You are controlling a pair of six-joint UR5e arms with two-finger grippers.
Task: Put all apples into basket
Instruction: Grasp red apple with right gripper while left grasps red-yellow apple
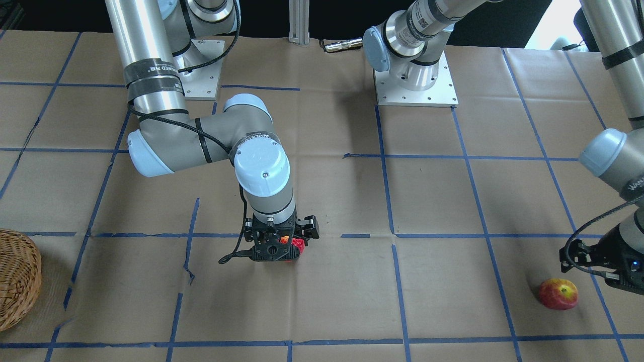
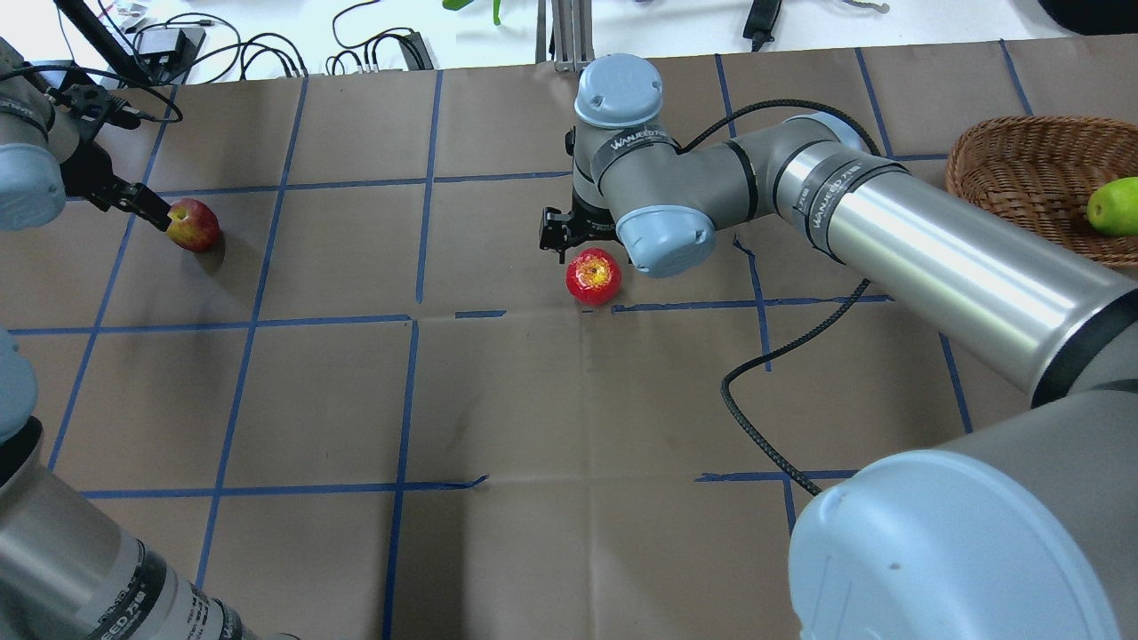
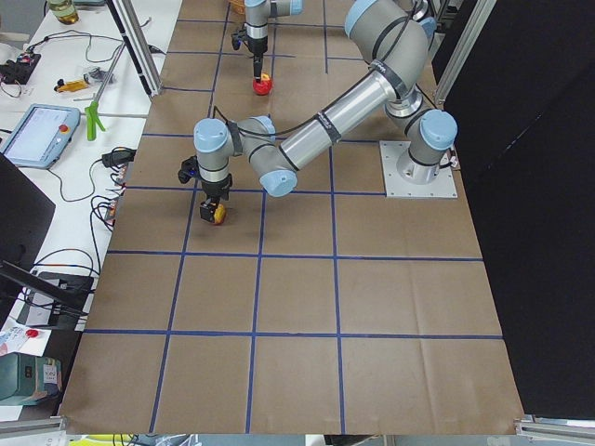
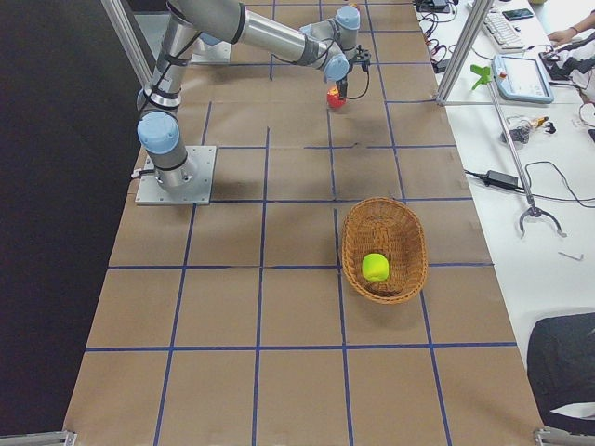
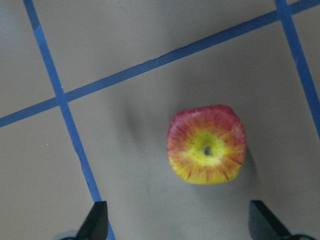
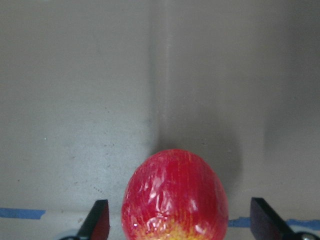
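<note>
A red apple with yellow patches (image 5: 206,145) lies on the table at the far left (image 2: 193,224). My left gripper (image 5: 177,212) is open just above and beside it, not touching it. A shiny red apple (image 6: 175,197) lies mid-table (image 2: 594,276). My right gripper (image 6: 178,204) is open just above it, with a gap between each finger and the apple. A yellow-green apple (image 2: 1114,206) lies inside the wicker basket (image 2: 1013,169) at the far right. It also shows in the exterior right view (image 4: 375,267).
The table is covered in brown paper with a blue tape grid (image 2: 418,258). A black cable (image 2: 756,391) from my right arm hangs low over the table. Both arm bases (image 1: 415,85) stand at the robot's edge. Cables and devices (image 2: 373,40) lie beyond the far edge.
</note>
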